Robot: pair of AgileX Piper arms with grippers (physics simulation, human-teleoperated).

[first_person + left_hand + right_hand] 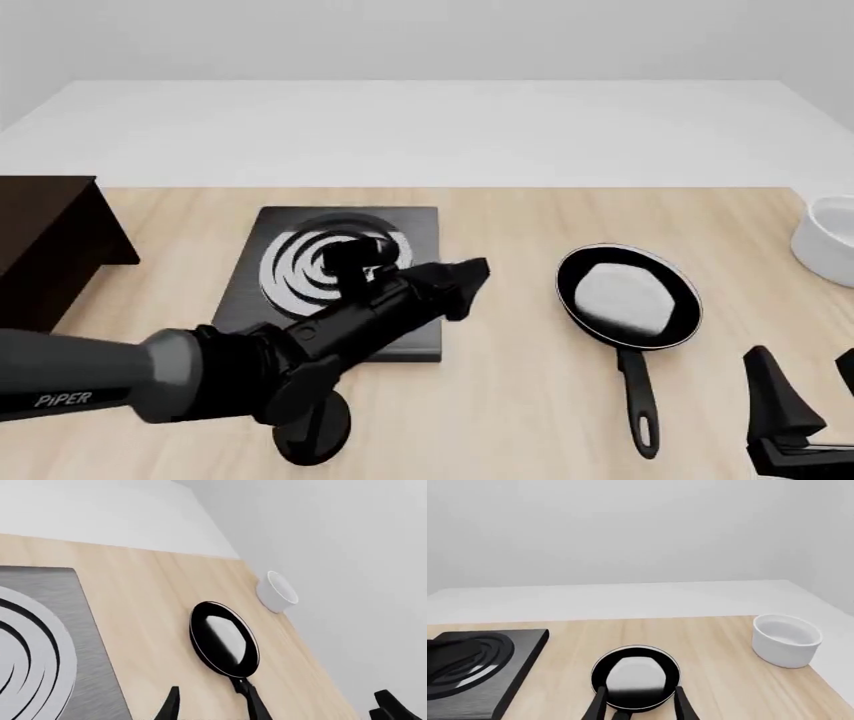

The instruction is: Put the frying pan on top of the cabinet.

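Two pincers are in my views, both spread wide and gripping nothing. My left pincer (461, 285) hangs over the right edge of the flat black square stove plate with grey rings (287, 280). My right pincer (801, 400) sits low at the near right. Between them the round black frying pan with a glossy grey-white inside (627, 295) lies flat on the pale wooden surface (534, 220), its long thin handle pointing toward me. Far left stands the dark brown box-like cabinet (47, 245), well apart from the pan. At the right edge stands a white bowl (827, 240).
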